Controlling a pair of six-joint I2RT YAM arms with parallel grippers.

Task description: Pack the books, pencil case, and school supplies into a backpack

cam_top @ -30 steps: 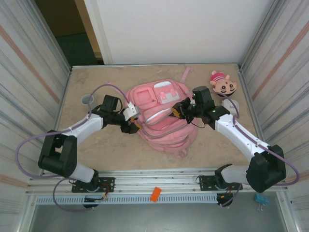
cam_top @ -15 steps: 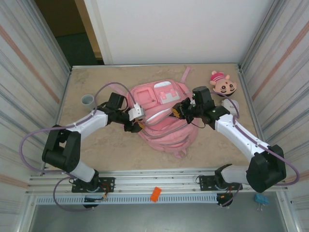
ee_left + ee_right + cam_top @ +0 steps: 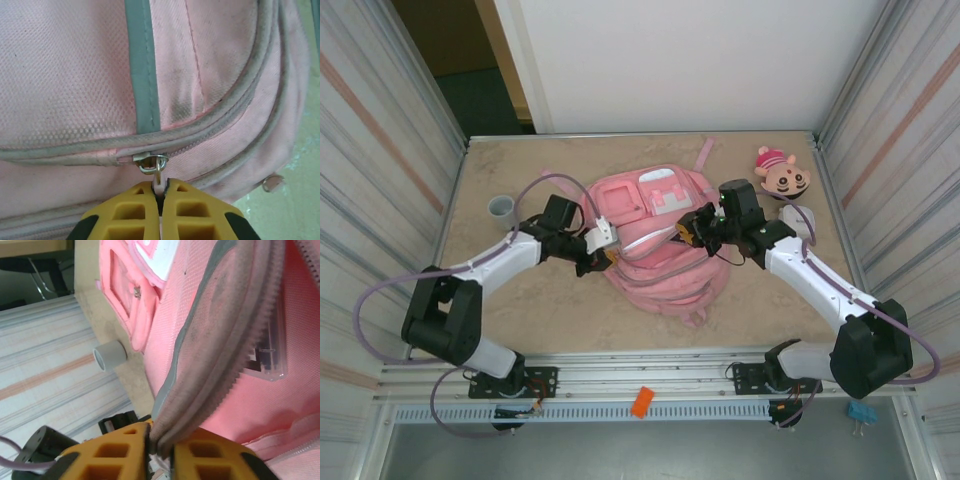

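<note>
Your left gripper (image 3: 161,187) is closed. Its yellow fingers (image 3: 131,211) are pressed tip to tip with the thin metal zip pull (image 3: 158,178) pinched between them. The pull hangs from a slider (image 3: 149,162) at 12 o'clock of the fingertips. The slider sits on the pink zip track, just where a grey stripe (image 3: 142,70) comes down to meet it. Bare table (image 3: 292,200) shows at 4 o'clock, past the bag's rounded corner.

Your right gripper (image 3: 160,439) stands narrow, its fingers (image 3: 112,454) nearly together and clamped on the lip (image 3: 215,340) of the bag's opening. That lip is a band of grey piping and zip teeth, held away from the body so the pink lining shows. A clear plastic edge (image 3: 270,357) rests against the lining at 3 o'clock in that view, and you cannot tell what it belongs to.

From above, the backpack (image 3: 665,282) lies mid-table with its front pockets facing up. Your left fingers meet it on its 9 o'clock side, and your right ones sit over it toward 2 o'clock of its centre. A pink strap (image 3: 706,152) trails off at 1 o'clock.

The grey cup (image 3: 501,208) stands at 10 o'clock of the bag, well apart from it and just beside your left forearm. The doll head (image 3: 782,173) lies at 2 o'clock, apart from the bag and near your right arm's wrist. Neither touches either gripper.
</note>
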